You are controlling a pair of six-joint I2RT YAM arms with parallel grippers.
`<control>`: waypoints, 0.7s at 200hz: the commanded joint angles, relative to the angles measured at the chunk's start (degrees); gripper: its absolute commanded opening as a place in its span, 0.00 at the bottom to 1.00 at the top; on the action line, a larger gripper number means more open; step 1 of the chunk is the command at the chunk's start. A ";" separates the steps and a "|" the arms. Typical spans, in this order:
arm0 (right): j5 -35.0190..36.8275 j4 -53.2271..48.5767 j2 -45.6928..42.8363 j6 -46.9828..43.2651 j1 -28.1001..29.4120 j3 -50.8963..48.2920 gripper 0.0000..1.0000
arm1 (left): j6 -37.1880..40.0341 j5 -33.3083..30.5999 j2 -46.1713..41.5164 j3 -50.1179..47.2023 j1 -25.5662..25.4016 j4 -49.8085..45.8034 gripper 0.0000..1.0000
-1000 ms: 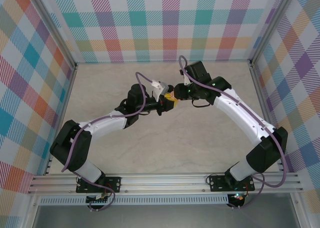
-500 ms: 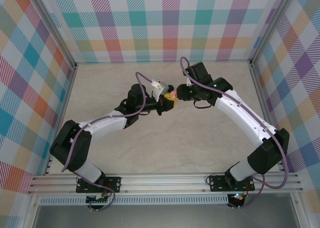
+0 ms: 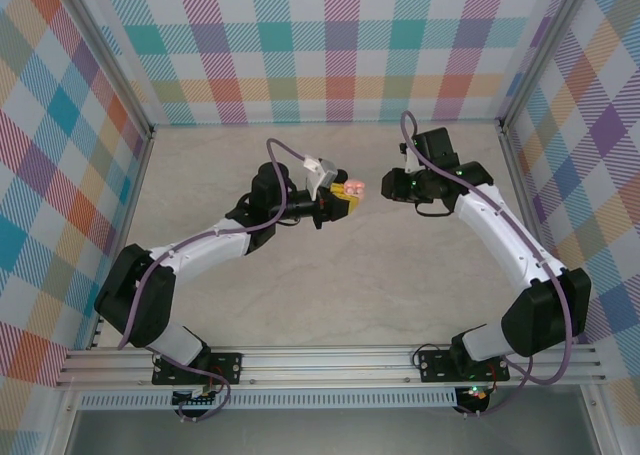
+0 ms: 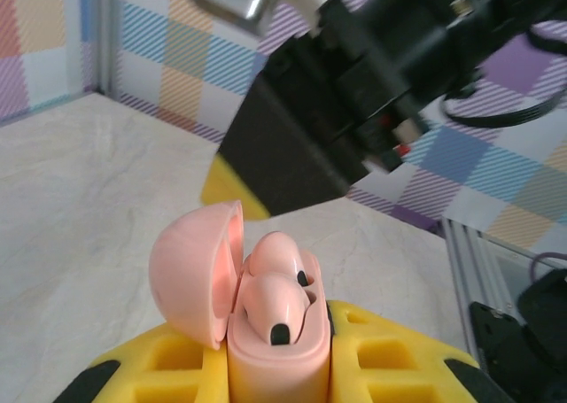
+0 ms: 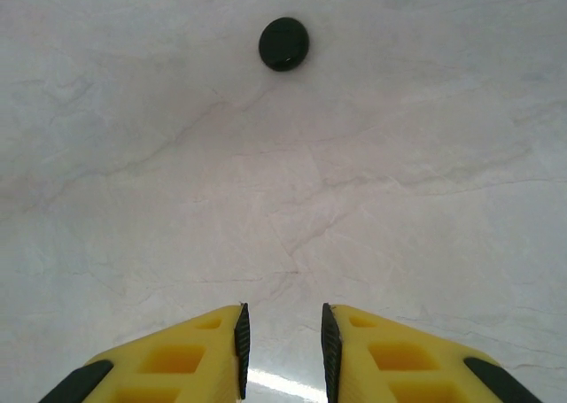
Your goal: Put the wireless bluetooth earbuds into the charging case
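Note:
A pale pink charging case (image 4: 276,354) stands upright with its lid (image 4: 190,270) swung open to the left. My left gripper (image 4: 279,368) is shut on the case's body between its yellow fingers (image 4: 403,368). Two pale pink earbuds (image 4: 275,301) sit side by side in the case, black tips showing. From above, the case (image 3: 353,187) is at the left gripper (image 3: 345,197), mid-table. My right gripper (image 3: 388,186) hangs a short way to the right of it, apart. In its wrist view the right gripper (image 5: 282,319) is open over bare tabletop, empty. The black earbuds are out of view.
A small black round object (image 5: 283,43) lies on the pale marble tabletop (image 5: 399,155) ahead of the right gripper. The right arm's black wrist (image 4: 337,111) looms above and behind the pink case. Checked walls and metal rails (image 3: 510,155) enclose the table.
The right gripper, which was at the pink case, has drawn back to the right and now stands clear of it. The left gripper has shifted slightly with the case.

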 commanded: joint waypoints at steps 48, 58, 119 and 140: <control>-15.00 7.08 0.98 -3.35 0.01 -1.13 0.28 | 0.64 10.95 -2.59 4.40 -1.62 -0.01 0.03; -16.65 7.46 1.40 -3.48 0.01 -0.97 0.27 | 0.60 11.24 -2.62 4.49 -1.76 -0.02 0.03; -21.25 8.40 2.49 -4.01 0.07 -0.25 0.25 | 1.54 12.11 -2.01 5.10 -1.92 -1.73 0.03; -22.50 9.08 1.94 -4.23 0.06 -0.46 0.26 | 1.68 12.16 -1.59 5.44 -1.95 -2.17 0.03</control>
